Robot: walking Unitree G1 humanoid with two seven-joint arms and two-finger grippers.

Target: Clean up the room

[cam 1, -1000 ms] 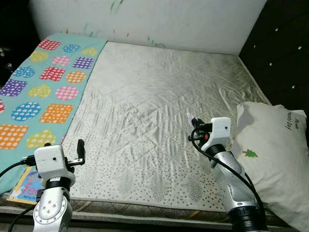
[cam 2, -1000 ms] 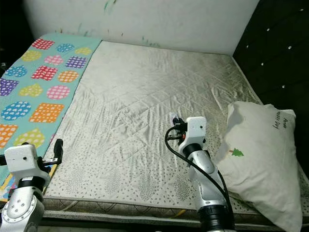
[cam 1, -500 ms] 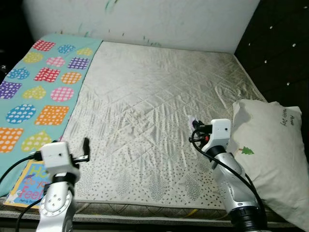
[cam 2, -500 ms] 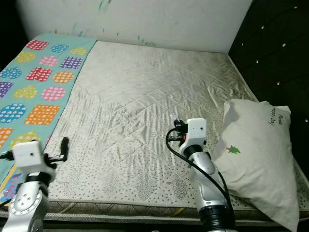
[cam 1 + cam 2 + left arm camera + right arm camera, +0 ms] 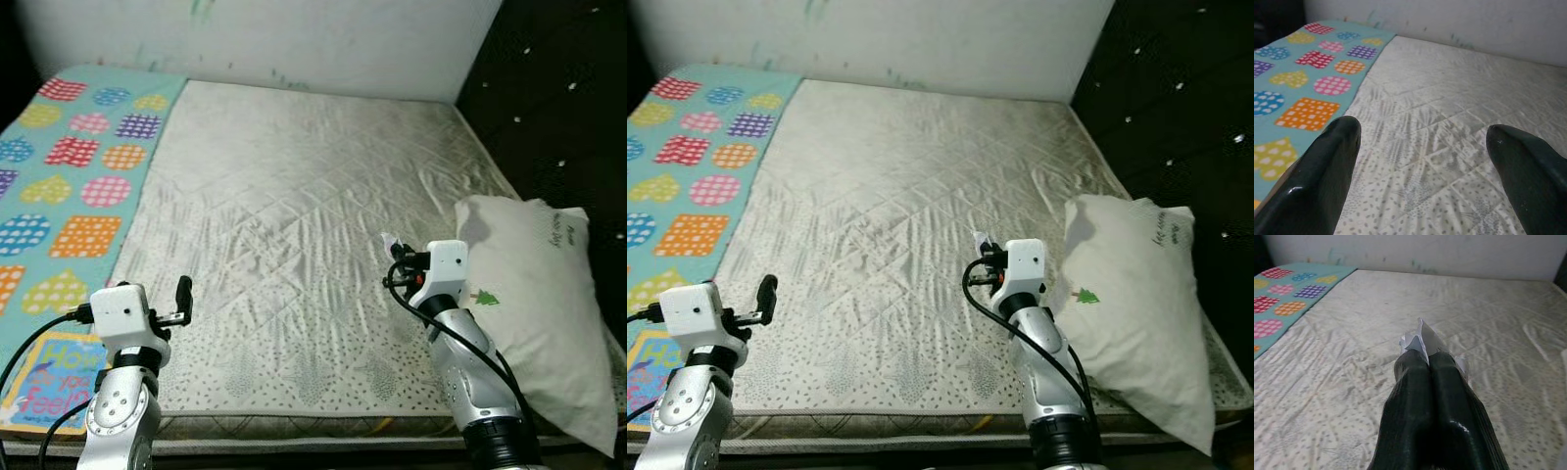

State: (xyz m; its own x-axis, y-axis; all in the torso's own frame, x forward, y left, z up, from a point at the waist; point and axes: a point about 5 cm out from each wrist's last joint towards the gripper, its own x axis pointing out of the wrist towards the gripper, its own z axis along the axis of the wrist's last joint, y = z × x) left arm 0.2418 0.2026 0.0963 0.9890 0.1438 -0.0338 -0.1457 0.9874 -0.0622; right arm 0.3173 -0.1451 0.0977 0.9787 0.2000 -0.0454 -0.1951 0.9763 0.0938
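Pinching a paper scrap [image 5: 1420,340] between closed fingers, the right gripper [image 5: 1427,360] hovers over the bed [image 5: 294,186]; it looks feather-light, crushable. Left gripper [image 5: 1420,139] spread, empty.

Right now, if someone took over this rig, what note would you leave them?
Right gripper: shut on a scrap of paper, held above the mattress.
Left gripper: open, holding nothing, over the mattress's near left part.
A book lies at the near left corner on the patterned sheet; a pillow lies on the right.
Done: paper picked up.
Left: bin the paper, probably put away the book.
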